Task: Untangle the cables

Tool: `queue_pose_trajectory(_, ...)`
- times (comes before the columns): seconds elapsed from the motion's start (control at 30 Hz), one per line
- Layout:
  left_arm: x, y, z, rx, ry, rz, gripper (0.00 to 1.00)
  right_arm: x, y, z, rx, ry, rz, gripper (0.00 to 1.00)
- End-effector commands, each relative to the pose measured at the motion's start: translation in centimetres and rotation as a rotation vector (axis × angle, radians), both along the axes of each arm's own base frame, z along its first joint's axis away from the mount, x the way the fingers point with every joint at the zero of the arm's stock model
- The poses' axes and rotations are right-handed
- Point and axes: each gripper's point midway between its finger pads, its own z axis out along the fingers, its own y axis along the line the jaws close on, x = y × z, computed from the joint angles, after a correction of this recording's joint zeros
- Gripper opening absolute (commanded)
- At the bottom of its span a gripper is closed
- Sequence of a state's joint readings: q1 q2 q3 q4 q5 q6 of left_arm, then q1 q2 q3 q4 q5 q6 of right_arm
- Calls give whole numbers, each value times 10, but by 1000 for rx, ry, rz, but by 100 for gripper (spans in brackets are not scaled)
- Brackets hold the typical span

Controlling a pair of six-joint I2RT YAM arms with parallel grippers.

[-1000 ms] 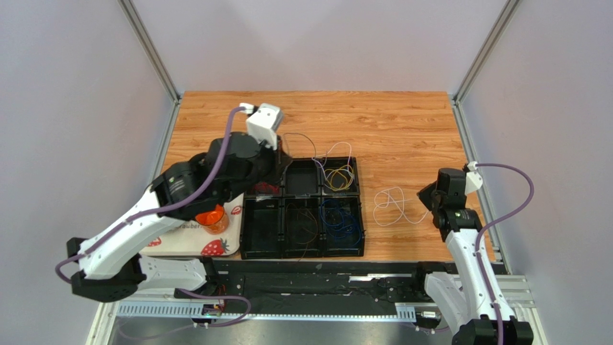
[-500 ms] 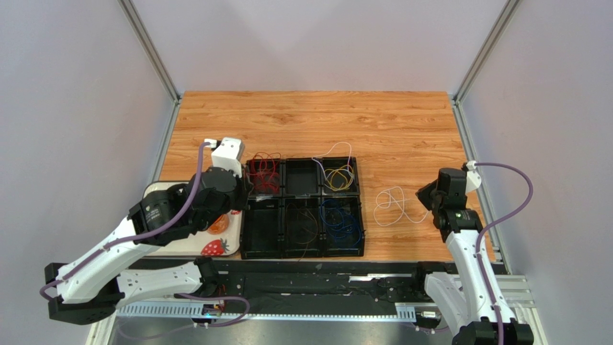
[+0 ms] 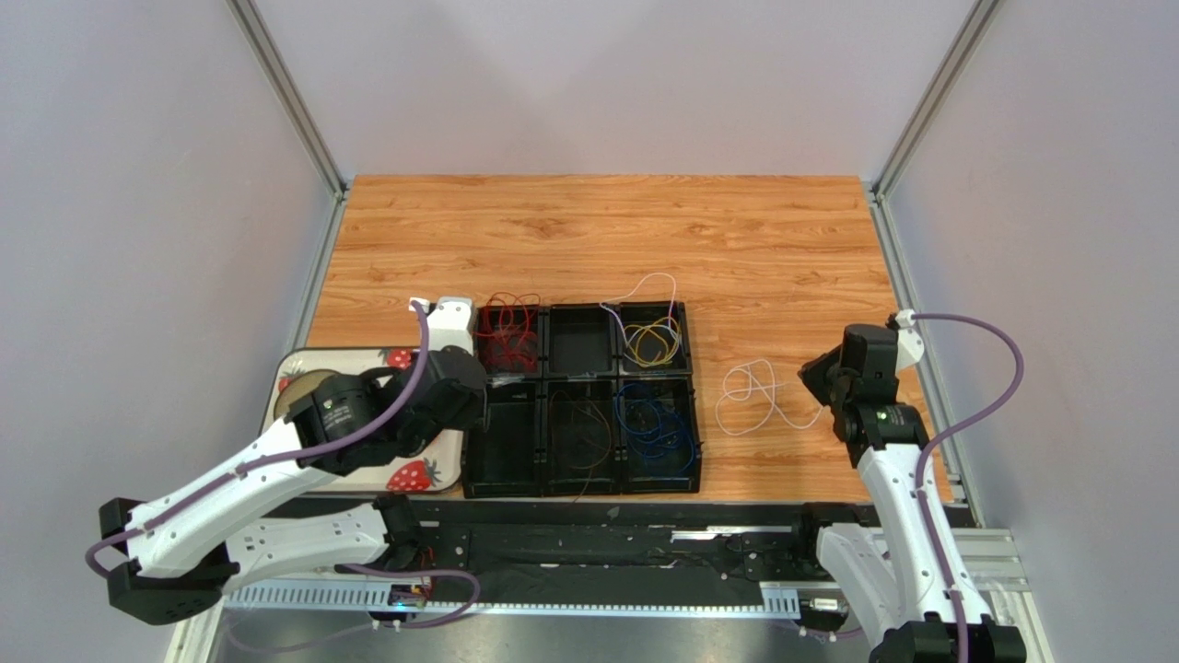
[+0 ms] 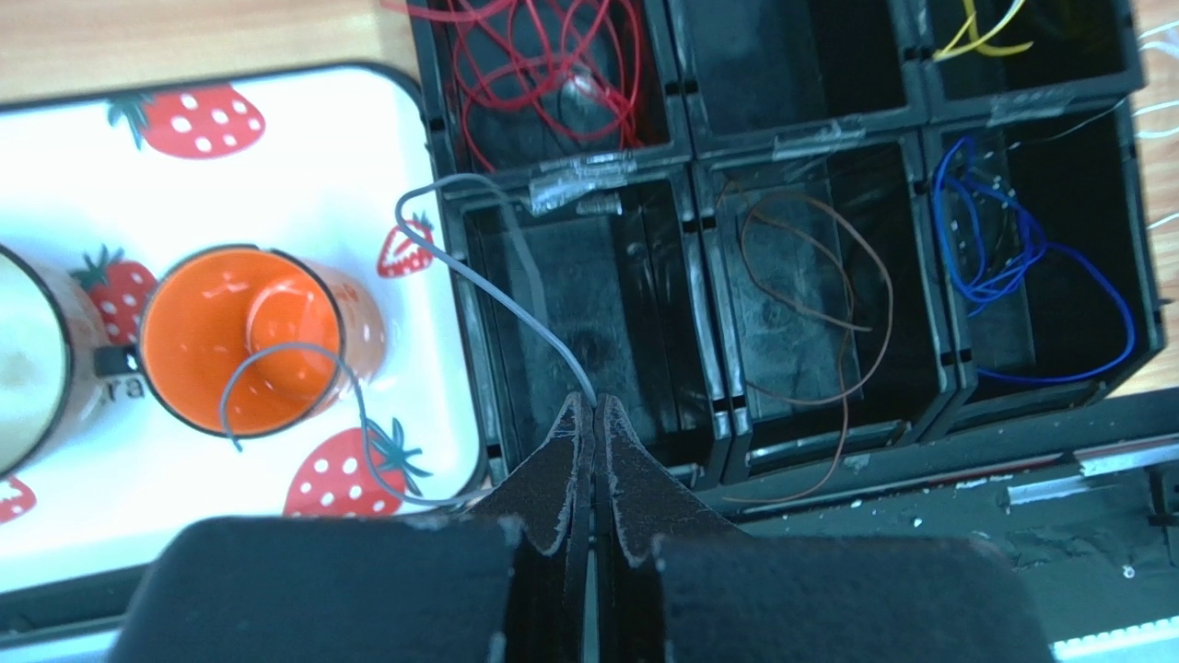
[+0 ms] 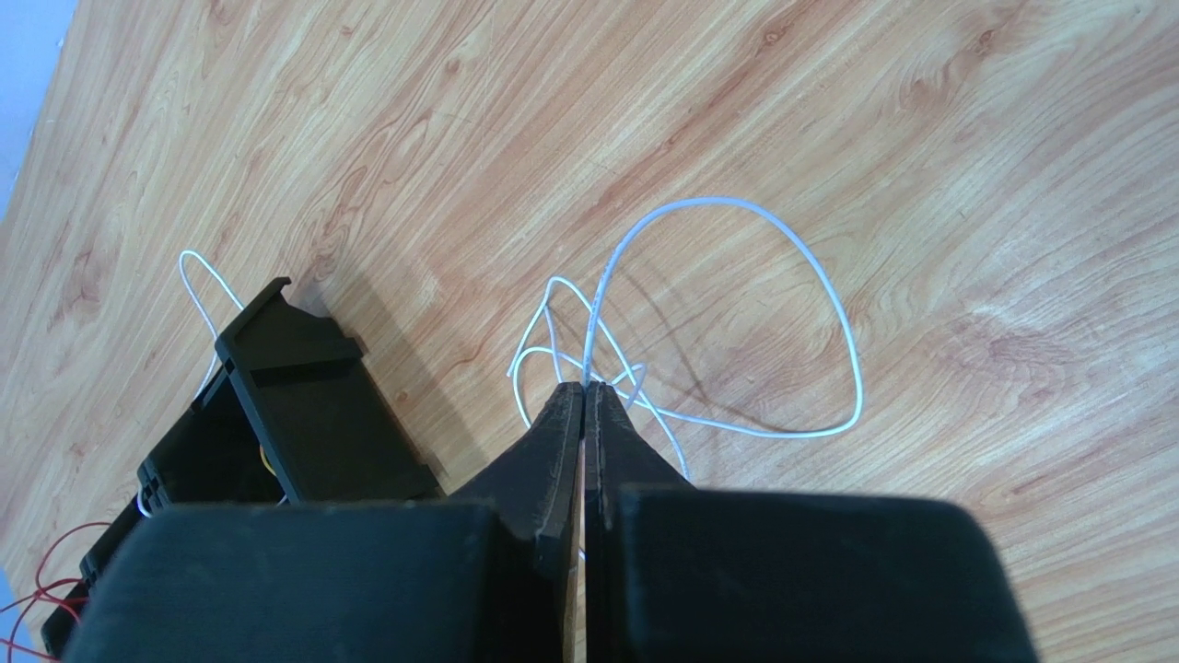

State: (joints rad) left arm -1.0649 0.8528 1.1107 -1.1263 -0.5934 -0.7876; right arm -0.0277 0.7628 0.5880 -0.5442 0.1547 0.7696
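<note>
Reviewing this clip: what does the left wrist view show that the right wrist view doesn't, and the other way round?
Only the left wrist: the left end effector shut on a grey cable that loops over an orange cup on a strawberry tray, plus a brown cable and a blue cable in separate compartments.
Only the right wrist: the right end effector shut on a white cable looped on the wooden table.
Both: the black compartment organiser and some red cables.

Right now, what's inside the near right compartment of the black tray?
Loose loops of blue cable lie on the floor of that black tray compartment. Nothing covers them, though a dark wire against that floor would be too faint to tell.
</note>
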Motion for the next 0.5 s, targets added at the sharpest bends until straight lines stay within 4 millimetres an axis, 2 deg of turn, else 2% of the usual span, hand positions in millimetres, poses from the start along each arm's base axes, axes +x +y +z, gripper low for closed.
queue_pose_trajectory(0.0, -1, -10, -9, -45, 38, 25, 0, 1, -1, 5, -12, -23, 6, 0)
queue_pose_trajectory(0.27, -4, -38, -29, -92, 102, -27, 0, -2, 0, -2, -6, -16, 11, 0)
queue_pose_trajectory(0.47, 4, -57, -27, -114, 100, -46, 0, -3, -1, -2, -17, -18, 14, 0)
